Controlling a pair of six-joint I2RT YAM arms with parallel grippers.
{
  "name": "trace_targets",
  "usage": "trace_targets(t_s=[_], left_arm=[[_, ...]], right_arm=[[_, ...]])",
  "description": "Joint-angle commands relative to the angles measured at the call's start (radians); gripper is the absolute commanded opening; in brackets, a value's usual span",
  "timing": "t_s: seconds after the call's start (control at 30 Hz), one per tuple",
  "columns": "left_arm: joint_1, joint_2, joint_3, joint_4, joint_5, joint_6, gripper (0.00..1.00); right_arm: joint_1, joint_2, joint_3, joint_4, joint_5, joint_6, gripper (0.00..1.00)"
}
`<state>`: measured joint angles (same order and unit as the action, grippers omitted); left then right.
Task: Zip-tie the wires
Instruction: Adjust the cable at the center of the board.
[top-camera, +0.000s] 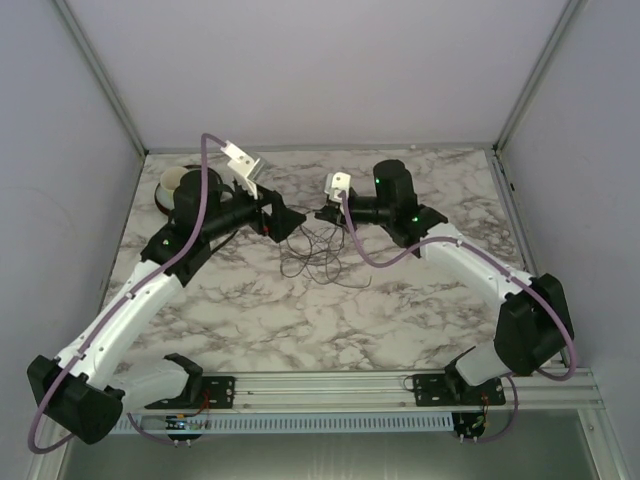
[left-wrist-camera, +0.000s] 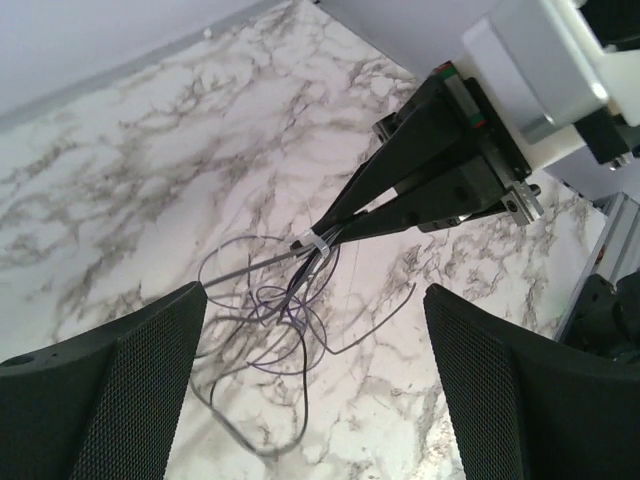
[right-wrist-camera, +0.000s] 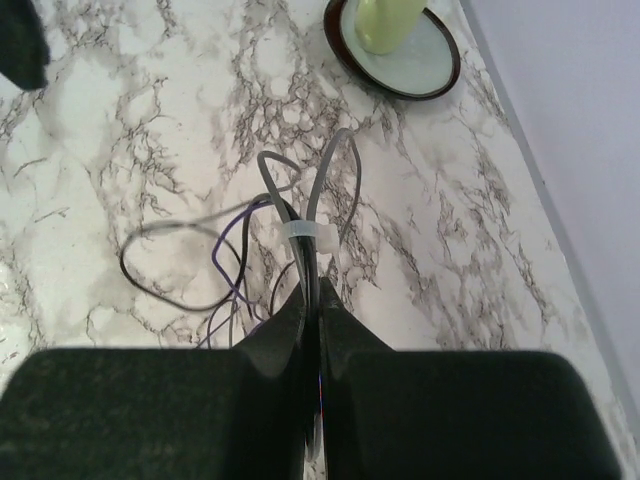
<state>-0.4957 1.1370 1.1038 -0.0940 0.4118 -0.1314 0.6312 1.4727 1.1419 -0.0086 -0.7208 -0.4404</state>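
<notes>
While the left gripper (left-wrist-camera: 315, 300) gapes, the right gripper (right-wrist-camera: 313, 297) pinches the wires (right-wrist-camera: 311, 262).

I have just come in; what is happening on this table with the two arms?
The right gripper is shut on a bundle of the thin wires over the marble table. A white zip tie already sits around the bundle, just in front of its fingertips. The left gripper is open, faces the bundle and holds nothing. The loose loops of wire hang over the table.
</notes>
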Motion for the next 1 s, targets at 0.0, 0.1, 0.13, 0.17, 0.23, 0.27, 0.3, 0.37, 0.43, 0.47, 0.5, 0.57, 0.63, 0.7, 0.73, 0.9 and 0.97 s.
trace_targets(t_s=[0.0, 0.1, 0.13, 0.17, 0.23, 0.27, 0.3, 0.37, 0.43, 0.47, 0.5, 0.57, 0.63, 0.7, 0.73, 0.9, 0.97], left_arm=[[0.007, -0.009, 0.039, 0.029, 0.075, 0.111, 0.91], [0.013, 0.02, 0.043, 0.032, 0.145, 0.165, 0.92], [0.015, 0.034, 0.047, 0.029, 0.171, 0.178, 0.91], [0.017, 0.052, 0.054, 0.022, 0.197, 0.192, 0.91], [0.019, 0.082, 0.065, 0.005, 0.226, 0.225, 0.89], [0.021, 0.095, 0.066, 0.002, 0.231, 0.243, 0.88], [0.024, 0.104, 0.067, 0.003, 0.229, 0.256, 0.87], [0.028, 0.12, 0.067, 0.018, 0.245, 0.279, 0.86], [0.034, 0.137, 0.067, 0.036, 0.278, 0.287, 0.85], [0.037, 0.145, 0.071, 0.044, 0.306, 0.289, 0.84], [0.038, 0.157, 0.074, 0.047, 0.317, 0.291, 0.83], [0.04, 0.177, 0.08, 0.05, 0.371, 0.295, 0.79], [0.042, 0.195, 0.076, 0.068, 0.42, 0.291, 0.74], [0.042, 0.215, 0.074, 0.085, 0.464, 0.282, 0.67], [0.042, 0.227, 0.076, 0.088, 0.483, 0.279, 0.63], [0.042, 0.25, 0.079, 0.088, 0.503, 0.278, 0.41], [0.042, 0.25, 0.077, 0.086, 0.504, 0.28, 0.32]], right_arm=[[-0.004, -0.026, 0.097, -0.107, -0.057, -0.058, 0.0], [-0.009, -0.029, 0.116, -0.149, -0.078, -0.065, 0.0], [-0.01, -0.031, 0.121, -0.16, -0.084, -0.063, 0.0], [-0.01, -0.032, 0.127, -0.174, -0.091, -0.062, 0.0], [-0.014, -0.034, 0.14, -0.199, -0.112, -0.06, 0.0], [-0.016, -0.034, 0.147, -0.213, -0.121, -0.059, 0.0], [-0.017, -0.033, 0.153, -0.229, -0.128, -0.061, 0.0], [-0.019, -0.03, 0.165, -0.258, -0.142, -0.066, 0.0], [-0.019, -0.031, 0.172, -0.278, -0.144, -0.067, 0.0], [-0.021, -0.033, 0.175, -0.282, -0.145, -0.067, 0.0], [-0.023, -0.036, 0.174, -0.283, -0.146, -0.066, 0.0], [-0.026, -0.041, 0.175, -0.281, -0.147, -0.066, 0.0], [-0.027, -0.042, 0.177, -0.281, -0.153, -0.065, 0.0], [-0.027, -0.039, 0.18, -0.281, -0.16, -0.059, 0.0], [-0.027, -0.036, 0.181, -0.282, -0.16, -0.058, 0.0], [-0.029, -0.033, 0.183, -0.281, -0.147, -0.054, 0.0], [-0.029, -0.032, 0.183, -0.281, -0.141, -0.055, 0.0]])
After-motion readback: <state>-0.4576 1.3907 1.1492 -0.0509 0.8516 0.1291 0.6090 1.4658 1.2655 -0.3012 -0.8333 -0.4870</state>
